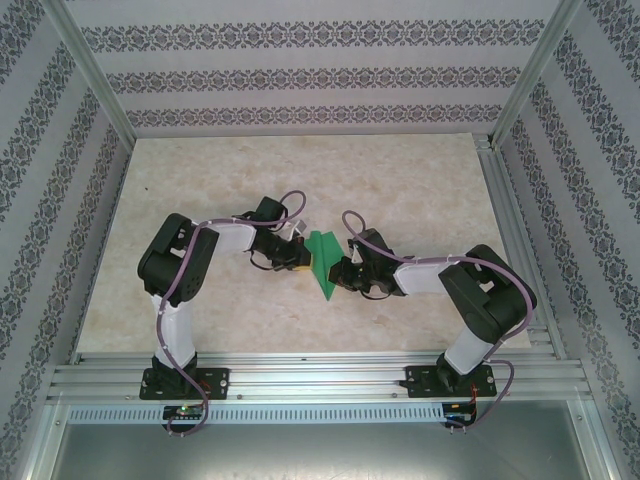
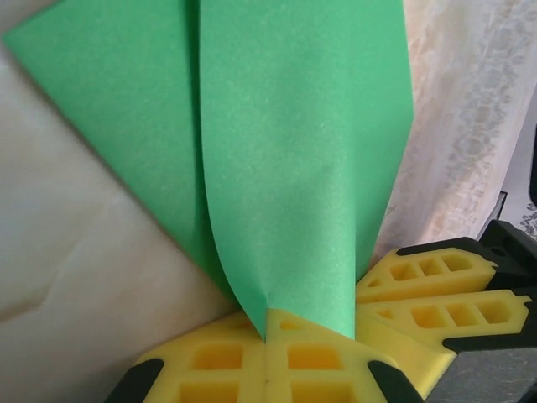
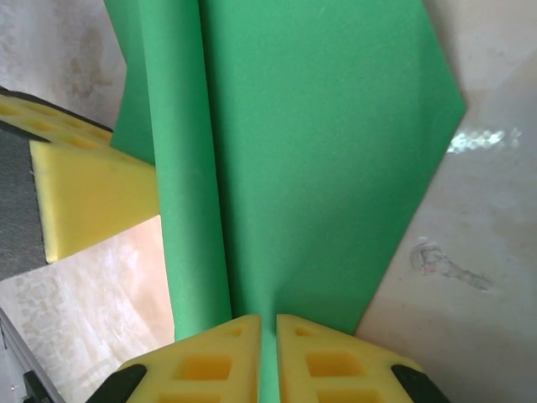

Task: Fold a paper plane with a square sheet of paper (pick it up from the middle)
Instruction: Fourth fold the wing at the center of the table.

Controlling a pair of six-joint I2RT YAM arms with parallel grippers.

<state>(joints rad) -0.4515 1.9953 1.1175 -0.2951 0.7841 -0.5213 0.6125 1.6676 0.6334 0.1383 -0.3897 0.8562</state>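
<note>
From the overhead camera I see the paper plane (image 1: 321, 258) about midway between the left and right edges of the tabletop (image 1: 420, 180), a little toward the near edge. Its wide end faces the far side and its sharp tip points at the near edge. The left gripper (image 1: 300, 256) meets it from the left and the right gripper (image 1: 337, 274) from the right, both arms bent inward. On the left wrist camera the bright green paper plane (image 2: 294, 168) fans upward from the left gripper (image 2: 266, 317), whose yellow fingers (image 2: 218, 357) are pressed flat together on its narrow end. A long crease runs up the sheet, with one layer lying over another flap at the left. The right gripper's yellow fingers (image 2: 432, 294) sit just beside it, to the right. On the right wrist camera the right gripper (image 3: 268, 323) pinches a fold of the plane (image 3: 319, 151) in the slim gap between its pads (image 3: 327, 361). A rolled ridge runs lengthwise left of centre. I cannot tell whether the paper touches the tabletop.
</note>
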